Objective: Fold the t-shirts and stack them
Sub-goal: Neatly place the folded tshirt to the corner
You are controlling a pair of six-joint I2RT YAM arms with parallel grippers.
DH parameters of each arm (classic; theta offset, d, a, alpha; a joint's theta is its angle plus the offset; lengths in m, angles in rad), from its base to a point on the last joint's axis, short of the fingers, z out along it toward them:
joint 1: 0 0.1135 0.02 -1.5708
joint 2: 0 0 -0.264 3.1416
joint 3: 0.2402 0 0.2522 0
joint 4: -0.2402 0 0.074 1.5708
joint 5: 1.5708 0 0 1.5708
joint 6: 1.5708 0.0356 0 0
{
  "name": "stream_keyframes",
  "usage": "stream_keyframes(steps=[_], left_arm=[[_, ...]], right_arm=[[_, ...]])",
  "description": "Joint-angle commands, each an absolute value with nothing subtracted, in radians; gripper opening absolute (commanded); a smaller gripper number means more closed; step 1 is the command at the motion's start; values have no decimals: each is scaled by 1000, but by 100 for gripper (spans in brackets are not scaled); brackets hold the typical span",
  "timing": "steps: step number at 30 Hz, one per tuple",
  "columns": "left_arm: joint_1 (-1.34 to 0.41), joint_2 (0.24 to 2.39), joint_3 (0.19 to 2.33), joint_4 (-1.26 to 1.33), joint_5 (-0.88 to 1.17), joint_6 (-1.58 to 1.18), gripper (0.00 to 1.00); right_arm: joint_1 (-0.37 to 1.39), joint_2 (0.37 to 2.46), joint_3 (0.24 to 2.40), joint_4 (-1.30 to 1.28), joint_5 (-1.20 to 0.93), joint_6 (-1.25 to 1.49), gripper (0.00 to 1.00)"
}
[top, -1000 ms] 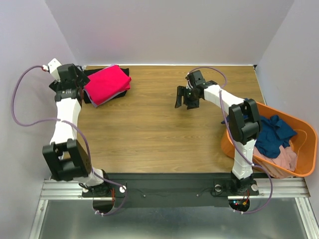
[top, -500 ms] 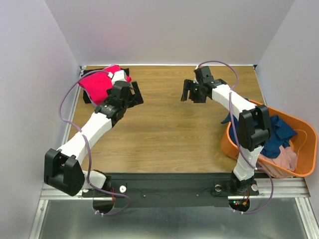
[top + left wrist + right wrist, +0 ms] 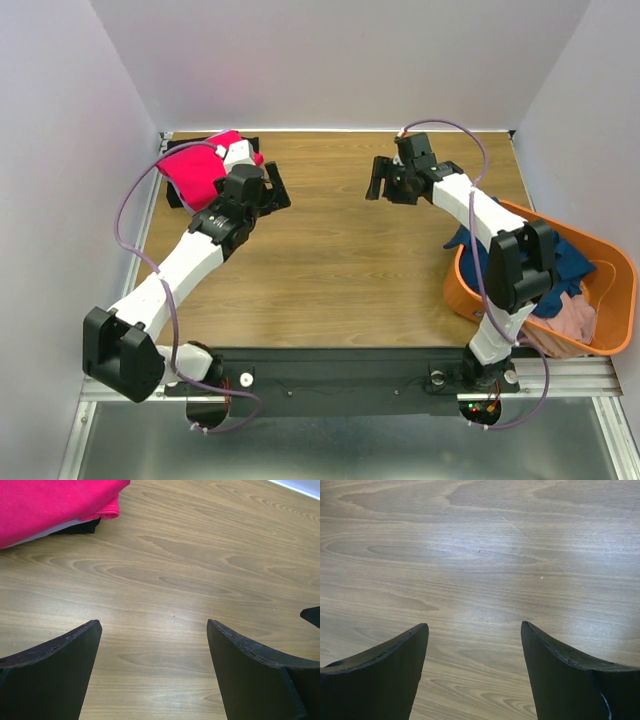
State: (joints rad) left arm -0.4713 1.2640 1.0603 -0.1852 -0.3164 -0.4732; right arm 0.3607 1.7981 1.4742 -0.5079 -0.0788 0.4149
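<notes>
A folded crimson-pink t-shirt (image 3: 195,170) lies on top of a stack at the table's far left corner. In the left wrist view the pink shirt (image 3: 50,502) has a lavender layer (image 3: 42,533) and a black layer (image 3: 84,527) under it. A navy t-shirt (image 3: 555,262) and a dusty pink t-shirt (image 3: 577,318) lie crumpled in the orange tub (image 3: 612,262). My left gripper (image 3: 276,190) is open and empty, just right of the stack, over bare wood (image 3: 155,630). My right gripper (image 3: 385,186) is open and empty over the far middle of the table (image 3: 475,627).
The orange tub stands at the right edge beside the right arm. Grey walls close in the table at the back and both sides. A dark tip (image 3: 312,616) shows at the right edge of the left wrist view.
My left arm has swung away from the stack to its right, jaws open. My right gripper has moved a little farther back and to the right.
</notes>
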Motion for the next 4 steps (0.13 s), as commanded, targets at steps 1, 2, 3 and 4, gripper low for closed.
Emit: stream_keyframes(steps=[1, 2, 3, 4], left_arm=[[-480, 1210, 1057, -175, -362, -471, 99], [-482, 1207, 1055, -175, -364, -469, 99], [-482, 1207, 1052, -175, -368, -460, 99], [-486, 1204, 1054, -175, -370, -456, 99]], right_arm=[[360, 1730, 1462, -456, -69, 408, 80], [360, 1727, 1460, -453, -71, 408, 80], [362, 1726, 1459, -453, -74, 408, 80], [361, 1723, 1456, -448, -74, 408, 80]])
